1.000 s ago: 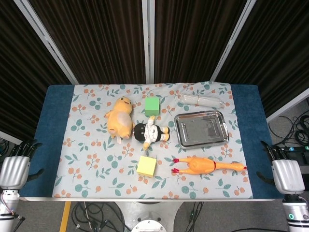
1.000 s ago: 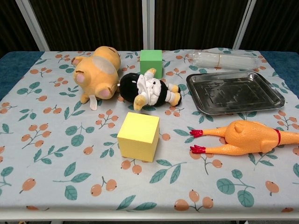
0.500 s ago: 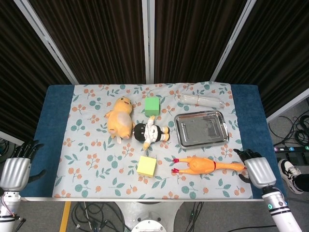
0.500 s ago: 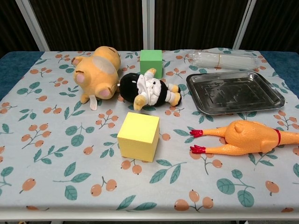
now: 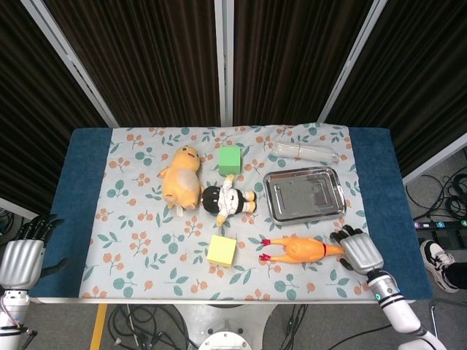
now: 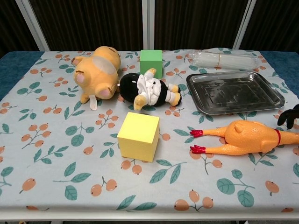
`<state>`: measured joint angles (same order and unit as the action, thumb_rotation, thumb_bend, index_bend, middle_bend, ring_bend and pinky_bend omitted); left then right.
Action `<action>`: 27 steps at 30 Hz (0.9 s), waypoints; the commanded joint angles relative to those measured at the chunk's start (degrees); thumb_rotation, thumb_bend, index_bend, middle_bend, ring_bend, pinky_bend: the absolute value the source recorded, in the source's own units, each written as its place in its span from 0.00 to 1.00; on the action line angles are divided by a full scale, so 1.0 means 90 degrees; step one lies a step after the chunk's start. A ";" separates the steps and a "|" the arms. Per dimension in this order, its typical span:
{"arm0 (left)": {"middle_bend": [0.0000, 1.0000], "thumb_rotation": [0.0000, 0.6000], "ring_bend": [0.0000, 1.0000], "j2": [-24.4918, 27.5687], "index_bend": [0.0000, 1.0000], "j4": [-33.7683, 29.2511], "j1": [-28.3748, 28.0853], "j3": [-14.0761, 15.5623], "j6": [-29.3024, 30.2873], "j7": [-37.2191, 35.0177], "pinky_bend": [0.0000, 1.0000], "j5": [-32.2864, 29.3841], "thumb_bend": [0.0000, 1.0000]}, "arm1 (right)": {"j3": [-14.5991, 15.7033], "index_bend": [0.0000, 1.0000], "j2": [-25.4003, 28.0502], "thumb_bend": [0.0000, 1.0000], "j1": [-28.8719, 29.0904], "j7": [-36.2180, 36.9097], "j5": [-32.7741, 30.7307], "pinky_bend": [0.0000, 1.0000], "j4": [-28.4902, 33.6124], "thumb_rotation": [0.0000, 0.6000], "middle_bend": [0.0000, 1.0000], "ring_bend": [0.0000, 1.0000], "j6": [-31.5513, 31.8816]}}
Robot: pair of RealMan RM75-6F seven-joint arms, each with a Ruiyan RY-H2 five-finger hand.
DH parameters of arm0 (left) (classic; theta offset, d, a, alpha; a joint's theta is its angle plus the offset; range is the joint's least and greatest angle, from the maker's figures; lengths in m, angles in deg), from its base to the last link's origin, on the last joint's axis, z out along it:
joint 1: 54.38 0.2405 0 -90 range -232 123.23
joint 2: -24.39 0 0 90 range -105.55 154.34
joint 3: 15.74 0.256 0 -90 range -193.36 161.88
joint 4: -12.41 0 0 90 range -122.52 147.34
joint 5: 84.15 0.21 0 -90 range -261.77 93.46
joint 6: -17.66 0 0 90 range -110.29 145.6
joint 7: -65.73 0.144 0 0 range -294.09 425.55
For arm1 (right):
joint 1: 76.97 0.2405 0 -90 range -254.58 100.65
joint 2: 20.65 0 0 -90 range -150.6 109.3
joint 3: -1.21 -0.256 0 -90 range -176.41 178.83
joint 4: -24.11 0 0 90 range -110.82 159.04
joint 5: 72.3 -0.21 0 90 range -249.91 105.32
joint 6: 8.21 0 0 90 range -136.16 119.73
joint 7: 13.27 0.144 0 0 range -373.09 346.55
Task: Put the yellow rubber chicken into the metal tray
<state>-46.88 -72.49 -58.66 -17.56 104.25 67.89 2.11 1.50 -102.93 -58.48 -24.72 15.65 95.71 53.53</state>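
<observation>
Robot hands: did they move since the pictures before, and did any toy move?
The right hand came in from the table's right edge toward the yellow rubber chicken and now sits at its head end, fingers spread, not gripping. The left hand stayed off the left corner. The chicken, metal tray and other toys did not move.

Both views are evenly and brightly lit from above, and only short, soft shadows are cast beside the objects on the tablecloth [image 5: 146,240]. Pale reflections are seen on the floor of the metal tray [image 6: 235,92], brighter along its rim, without blown-out glare. The dark curtains [image 5: 153,58] are rendered almost black. Focus is sharp throughout; slight softness and mild bending of straight lines are noticed toward the edges of the chest view.
</observation>
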 commanded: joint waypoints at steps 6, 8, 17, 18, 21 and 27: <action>0.26 1.00 0.15 0.0014 0.27 0.0030 0.0024 0.0007 0.0012 -0.0076 0.22 -0.0002 0.02 | 0.0075 0.39 -0.0097 0.23 0.0110 0.0207 0.0162 0.48 -0.0118 1.00 0.41 0.32 0.0088; 0.26 1.00 0.15 0.0013 0.27 0.0035 0.0024 0.0008 0.0000 -0.0080 0.22 -0.0009 0.02 | 0.0092 0.40 -0.0101 0.23 0.0128 0.0198 0.0144 0.48 -0.0135 1.00 0.41 0.32 0.0051; 0.26 1.00 0.15 0.0040 0.27 0.0052 -0.0031 0.0017 -0.0039 -0.0173 0.22 0.0088 0.02 | 0.0092 0.66 -0.0300 0.32 0.0120 0.0371 0.0233 0.77 -0.0489 1.00 0.60 0.53 0.0359; 0.26 1.00 0.15 0.0061 0.27 0.0045 -0.0072 0.0010 -0.0047 -0.0239 0.22 0.0151 0.02 | 0.0088 0.70 -0.0305 0.32 0.0129 0.0430 0.0290 0.80 -0.0537 1.00 0.63 0.57 0.0446; 0.26 1.00 0.15 0.0164 0.27 -0.0051 -0.0216 -0.0013 -0.0098 -0.0590 0.22 0.0346 0.02 | 0.0064 0.83 -0.0218 0.33 0.0199 0.0578 0.0460 0.91 -0.0534 1.00 0.71 0.66 0.0641; 0.26 1.00 0.15 0.0631 0.27 -0.0380 -0.0773 -0.0151 -0.0332 -0.1603 0.22 0.0891 0.01 | -0.0017 0.95 0.0403 0.33 0.0577 0.0692 0.1133 1.00 -0.0077 1.00 0.79 0.73 0.1124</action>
<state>-43.00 -74.53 -63.50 -18.22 102.24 56.21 8.13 1.81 -101.56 -54.76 -18.40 23.95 93.01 62.27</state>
